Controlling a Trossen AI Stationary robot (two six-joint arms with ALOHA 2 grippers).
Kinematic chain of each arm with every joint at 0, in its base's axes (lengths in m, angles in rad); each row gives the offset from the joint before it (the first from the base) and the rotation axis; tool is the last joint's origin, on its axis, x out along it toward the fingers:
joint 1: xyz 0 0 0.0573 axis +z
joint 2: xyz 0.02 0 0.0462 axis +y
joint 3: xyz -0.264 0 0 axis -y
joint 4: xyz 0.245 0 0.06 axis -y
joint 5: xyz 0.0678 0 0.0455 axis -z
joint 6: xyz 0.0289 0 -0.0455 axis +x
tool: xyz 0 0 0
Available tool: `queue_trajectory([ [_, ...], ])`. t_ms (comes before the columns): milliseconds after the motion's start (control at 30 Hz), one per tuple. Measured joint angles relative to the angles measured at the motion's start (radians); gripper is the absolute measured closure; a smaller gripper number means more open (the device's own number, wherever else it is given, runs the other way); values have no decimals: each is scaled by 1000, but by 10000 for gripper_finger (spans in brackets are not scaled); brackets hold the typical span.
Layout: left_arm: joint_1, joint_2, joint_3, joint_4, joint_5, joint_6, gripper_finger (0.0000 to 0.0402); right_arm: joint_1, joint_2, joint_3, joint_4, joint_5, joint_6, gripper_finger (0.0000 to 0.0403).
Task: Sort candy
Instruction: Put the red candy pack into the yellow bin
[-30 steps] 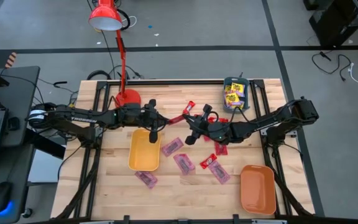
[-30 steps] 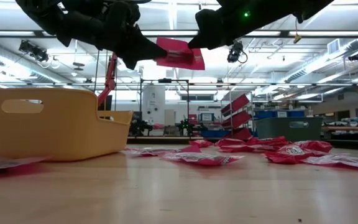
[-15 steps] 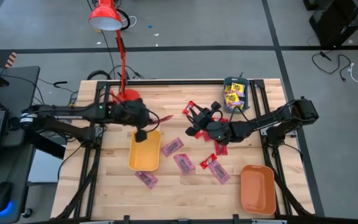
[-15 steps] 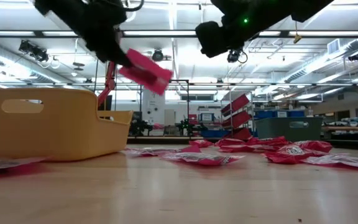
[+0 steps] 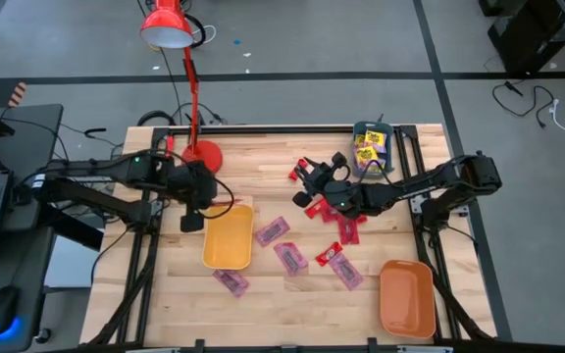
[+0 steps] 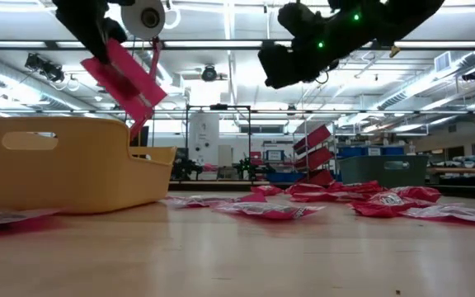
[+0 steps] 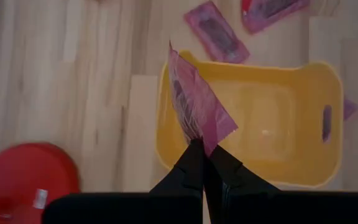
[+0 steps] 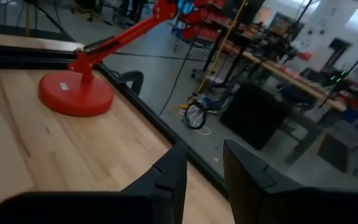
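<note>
My left gripper (image 7: 202, 155) (image 6: 97, 37) is shut on one pinkish-purple candy packet (image 7: 194, 102) (image 6: 128, 80). It hovers over the far left rim of the yellow tray (image 5: 229, 236) (image 7: 278, 124). My right gripper (image 8: 204, 180) (image 5: 309, 178) is open and holds nothing, raised above the red candies near the table's middle. Pinkish-purple packets (image 5: 272, 231) (image 5: 290, 258) and red ones (image 5: 329, 254) lie flat on the wood. Yellow packets (image 5: 370, 149) sit in the teal tray at the far edge. My left gripper pinches the pinkish-purple packet by one end, at a corner (image 7: 199, 138), between its two fingers. The fingers come from above, pointing down. The packet is lifted clear and hangs slanted below them, above the yellow tray's rim.
An orange tray (image 5: 406, 297) stands at the near right corner. A red desk lamp's base (image 5: 202, 154) sits on the far left of the table, close to my left arm. More pinkish-purple packets (image 5: 230, 282) (image 5: 346, 273) lie near the table's front. Bare wood shows left of the yellow tray.
A second ago the pinkish-purple packet was held level between both grippers. My left gripper has carried it toward the table's left, over the yellow tray's far rim, and it now hangs slanted downward. My right gripper has let go and drawn back toward the far edge.
</note>
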Motion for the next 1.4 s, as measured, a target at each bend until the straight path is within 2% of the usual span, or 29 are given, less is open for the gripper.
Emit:
queue_trajectory([
  [167, -35, 29, -46, -25, 65, -105, 401, -18, 0, -31, -1, -23, 57, 311],
  [467, -80, 88, -81, -22, 65, -205, 401, -20, 0, -37, 16, -42, 70, 311],
  [967, -83, 201, -81, 4, 17, -179, 393, -20, 0, -37, 31, -42, 86, 310],
  [1400, -83, 201, -81, 35, 14, -178, 334, -20, 0, -37, 31, -43, 90, 311],
])
